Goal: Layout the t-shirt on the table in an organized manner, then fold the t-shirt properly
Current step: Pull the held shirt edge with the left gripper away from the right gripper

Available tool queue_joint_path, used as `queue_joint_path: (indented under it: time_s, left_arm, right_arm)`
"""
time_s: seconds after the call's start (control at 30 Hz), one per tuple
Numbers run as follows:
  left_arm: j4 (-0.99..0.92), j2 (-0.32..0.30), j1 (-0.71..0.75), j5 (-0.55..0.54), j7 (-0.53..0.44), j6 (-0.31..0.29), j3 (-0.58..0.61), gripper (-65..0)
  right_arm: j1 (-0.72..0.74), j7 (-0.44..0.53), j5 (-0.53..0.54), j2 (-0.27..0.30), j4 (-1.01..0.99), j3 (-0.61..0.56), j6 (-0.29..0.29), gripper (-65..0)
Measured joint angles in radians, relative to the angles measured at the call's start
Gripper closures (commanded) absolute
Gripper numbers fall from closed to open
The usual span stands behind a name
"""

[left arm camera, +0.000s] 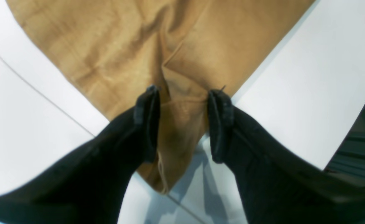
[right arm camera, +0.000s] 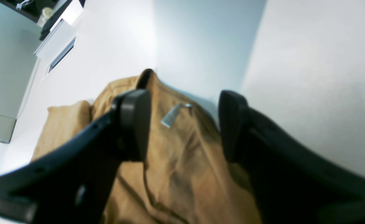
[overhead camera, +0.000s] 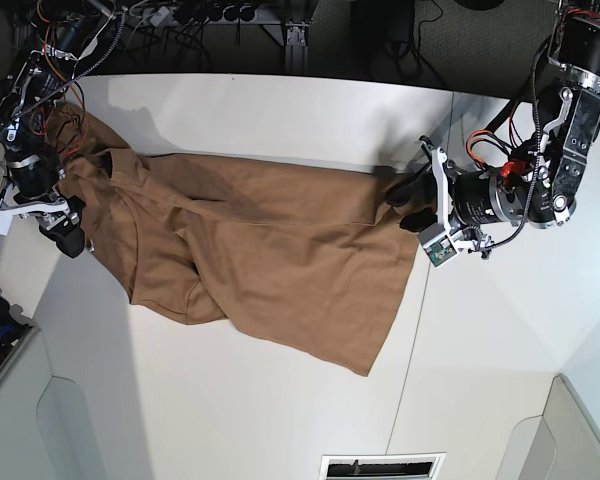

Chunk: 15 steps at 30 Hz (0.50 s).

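Seen from the base view, the right gripper sits at the far left, jaws spread astride the collar end of the t-shirt. A small white neck tag, too blurred to read, lies between its fingers. The tan, soft, creased shirt stretches lengthwise across the matte white table, collar left, hem right. At the hem corner the left gripper stands spread, cloth bunched between its fingers, by the table's thin dark seam.
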Motion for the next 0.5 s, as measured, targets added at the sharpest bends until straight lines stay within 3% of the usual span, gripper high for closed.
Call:
queue_joint_path:
  time_s: [0.1,0.23,0.27,0.43,0.5]
  left_arm:
    - [0.0,-0.003,0.0,0.045,0.0,0.0,0.0,-25.3]
    - [0.0,-0.005,0.007,0.054,-0.001,0.0,0.0,-2.6]
    - [0.0,-0.008,0.013,0.05,-0.003,0.0,0.0,0.0]
    - [0.001,-0.08,0.062,-0.063,0.034,-0.001,0.0,0.0]
    - [0.016,-0.137,0.085,-0.103,0.035,-0.001,0.0,0.0]
  right_arm:
    - [0.0,0.0,0.0,0.0,0.0,0.0,0.0,-34.3]
    - [0.0,0.0,0.0,0.0,0.0,0.0,0.0,-34.3]
    - [0.0,0.0,0.0,0.0,0.0,0.0,0.0,-34.3]
    - [0.0,0.041,-0.071,-0.002,0.0,0.0,-0.053,-33.8]
    - [0.0,0.047,-0.092,0.0,0.0,0.0,-0.065,-26.1]
